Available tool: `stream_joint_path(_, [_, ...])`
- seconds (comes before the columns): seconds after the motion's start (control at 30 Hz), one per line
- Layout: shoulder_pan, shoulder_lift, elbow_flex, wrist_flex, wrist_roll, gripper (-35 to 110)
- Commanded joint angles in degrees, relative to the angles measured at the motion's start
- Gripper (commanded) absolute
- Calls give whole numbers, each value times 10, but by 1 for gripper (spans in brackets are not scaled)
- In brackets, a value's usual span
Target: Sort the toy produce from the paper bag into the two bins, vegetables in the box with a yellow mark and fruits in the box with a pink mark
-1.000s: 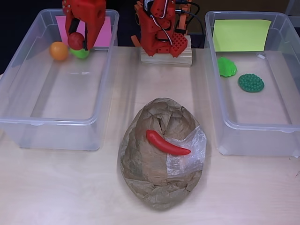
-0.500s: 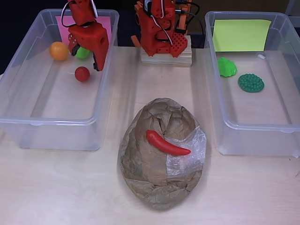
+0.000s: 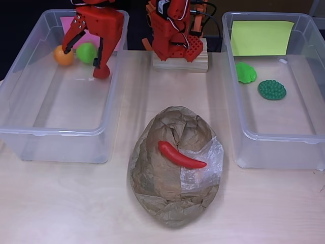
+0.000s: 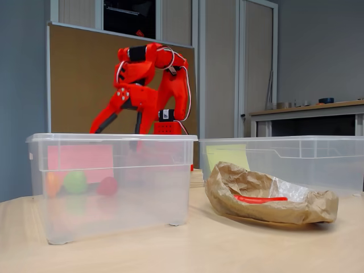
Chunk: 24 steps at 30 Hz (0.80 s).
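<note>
A: Take the paper bag (image 3: 175,170) as the anchor, overhead view, and go left to right.

B: Well left of the bag and a little behind it stands a clear plastic bin (image 3: 30,129) with a pink mark (image 3: 116,38) at its far end. Near that end lie an orange ball (image 3: 63,55) and a green fruit (image 3: 86,52), close to each other. The red gripper (image 3: 84,60) hangs over them, its fingers spread wide with nothing between them. One fingertip (image 3: 66,49) sits at the orange ball; the other ends at a red round shape (image 3: 101,71) by the bin's right wall. That shape is a toy, not part of the finger.

A: And from the fixed view?

B: The bin (image 4: 114,187) shows the pink mark (image 4: 79,158) through its front wall, with orange, green and red blobs low inside, blurred by the plastic. The arm (image 4: 145,85) bends down into it from behind.

A: The bag itself?

B: Crumpled brown paper, mouth open upward, with a clear plastic lining (image 3: 203,162) showing. A red chili pepper (image 3: 180,156) lies across the opening. Directly behind the bag, the arm's base (image 3: 175,30) stands on a wooden block (image 3: 180,62).

A: Right of the bag?

B: A second clear bin (image 3: 274,147) with a yellow mark (image 3: 261,38) at its far end. Inside, a light green leafy vegetable (image 3: 246,72) and a dark green bumpy one (image 3: 271,90) lie near each other.

A: Any writing?

B: None legible; both marks are blank paper.
</note>
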Motion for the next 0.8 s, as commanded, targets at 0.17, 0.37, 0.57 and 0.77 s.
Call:
stream_joint_path(0.17, [-189, 149, -45, -27, -54, 36])
stream_joint_path(0.37, [-386, 43, -43, -96, -43, 35])
stream_joint_path(0.57, [-483, -148, -42, -200, 1, 42])
stream_joint_path(0.77, [-526, -296, -86, -204, 48, 41])
